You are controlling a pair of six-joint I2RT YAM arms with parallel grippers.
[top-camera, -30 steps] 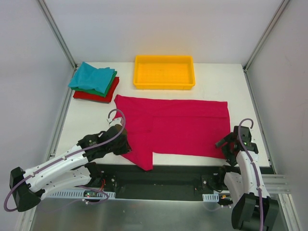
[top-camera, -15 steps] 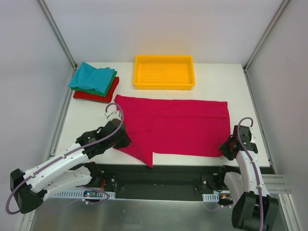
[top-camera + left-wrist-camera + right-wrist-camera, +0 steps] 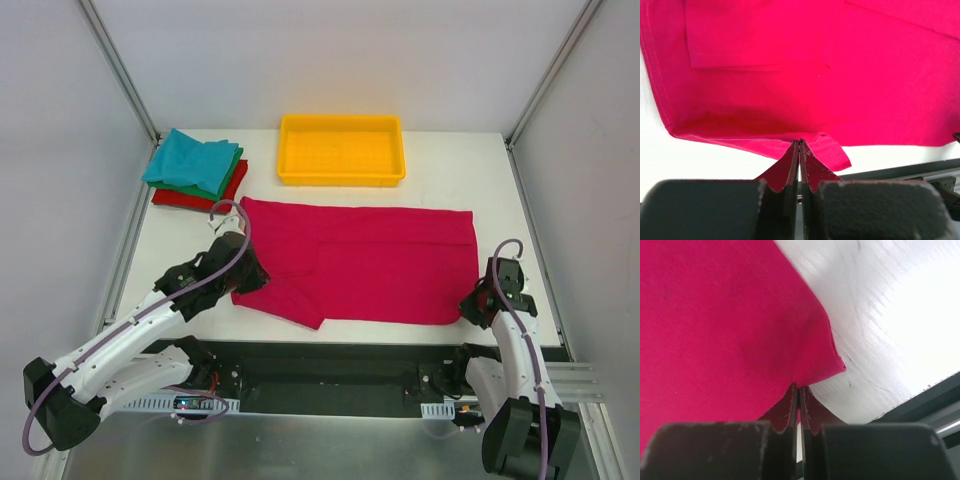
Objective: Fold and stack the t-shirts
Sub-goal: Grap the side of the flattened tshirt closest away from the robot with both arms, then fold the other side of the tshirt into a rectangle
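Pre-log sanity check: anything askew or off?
Only this: teal tee sits skewed on the green tee and red tee, edges misaligned. The pink tee is pinched at its near corners by left gripper and right gripper.

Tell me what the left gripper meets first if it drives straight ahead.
The magenta t-shirt: the left gripper is shut on its near edge and points across the spread cloth. Depth beyond that is unclear.

Left pincer [image 3: 799, 147] closed, right pincer [image 3: 799, 390] closed
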